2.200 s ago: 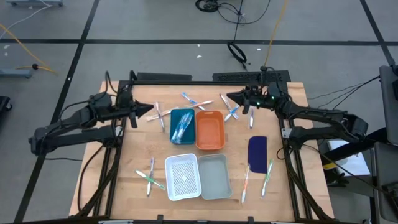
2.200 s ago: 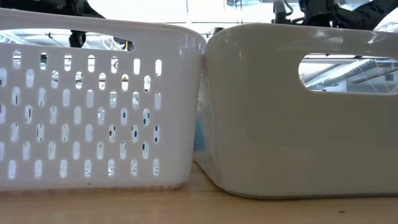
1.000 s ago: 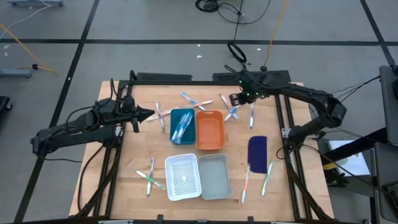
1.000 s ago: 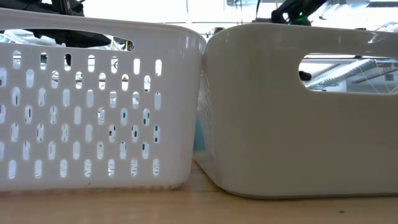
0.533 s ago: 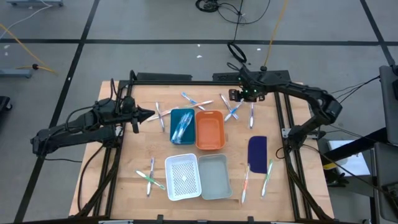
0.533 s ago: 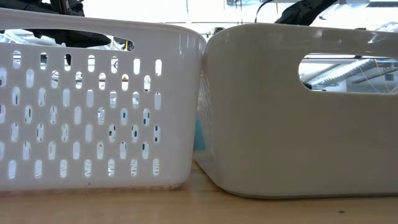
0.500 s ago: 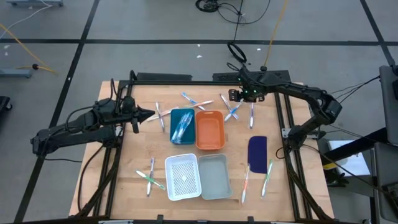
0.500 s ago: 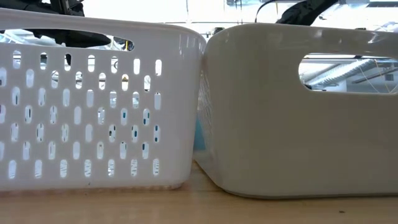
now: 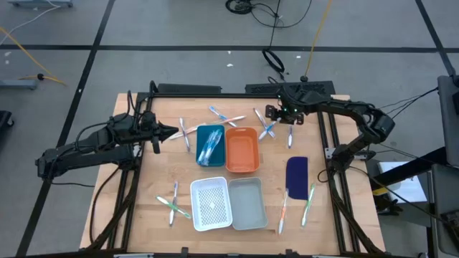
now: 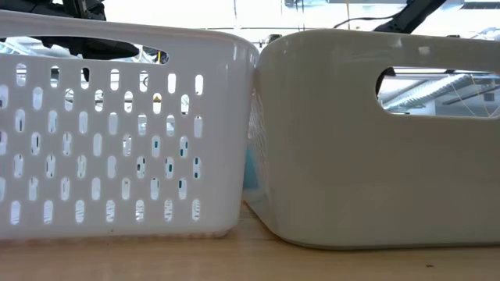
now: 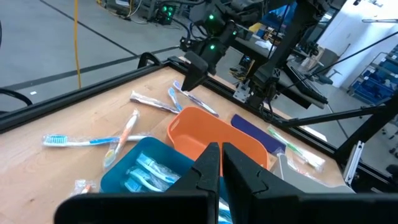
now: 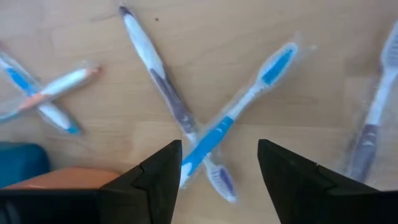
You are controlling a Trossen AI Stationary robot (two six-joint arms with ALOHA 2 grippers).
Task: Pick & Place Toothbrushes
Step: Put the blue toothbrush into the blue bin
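From above, the right tool (image 9: 275, 112) hangs spread wide over two crossed toothbrushes (image 9: 267, 127) at the desk's (image 9: 337, 215) far edge; the left tool (image 9: 172, 130) waits closed beside the blue tray (image 9: 210, 143). The right wrist view shows wrapped toothbrushes (image 12: 205, 134) lying crossed on bare wood between the fingers (image 12: 152, 180).

Two slender robot arms, black throughout, built from tube-like segments joined by bulkier rounded joints. Dark cables trail along each arm. The right arm (image 9: 344, 111) shows small green indicator lights glowing near its wrist. Each arm ends in a pair of matte black plastic jaws, wedge-shaped with flat angular faces tapering to narrow tips. The left arm (image 9: 93, 140) looks the same, without visible lights.
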